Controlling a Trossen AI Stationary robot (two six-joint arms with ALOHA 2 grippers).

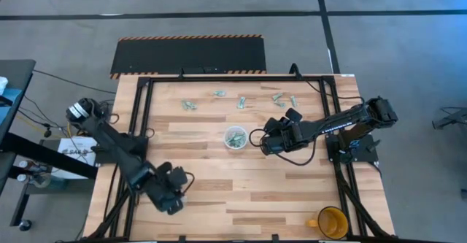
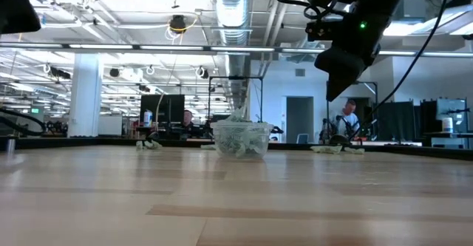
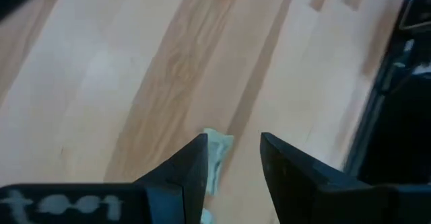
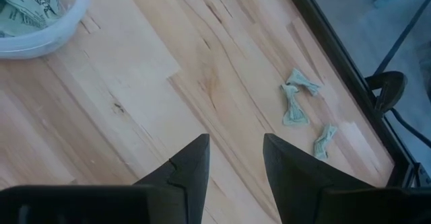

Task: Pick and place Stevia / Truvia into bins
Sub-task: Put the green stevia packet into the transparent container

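Overhead, a pale wooden table (image 1: 241,192) fills the middle of the frame, with a dark arm entering from each side. The clear plastic cup (image 1: 235,138) stands near the centre, already holding a heap of pale green sachets. More loose sachets (image 1: 239,101) lie scattered along the upper part of the table, well apart from the cup.

The right gripper (image 1: 267,142) hangs just to the right of the cup, raised above the wood. Its wrist camera shows both dark fingers (image 4: 190,165) spread with nothing between them, only bare board. In that same picture a small cluster of crumpled sachets (image 4: 296,103) lies toward the right, near the table's black edge rail.

The left gripper (image 1: 172,190) sits lower left, well away from the cup. Its fingers (image 3: 192,170) stand apart, and one sachet (image 3: 217,158) lies on the wood beside the inner face of the left-hand finger, its long axis running roughly along the fingers; whether it is touched is unclear.

Judging from this, the left arm is nearest a sachet, and closing there looks like the next step. A yellow mug (image 1: 332,222) stands at the lower right.
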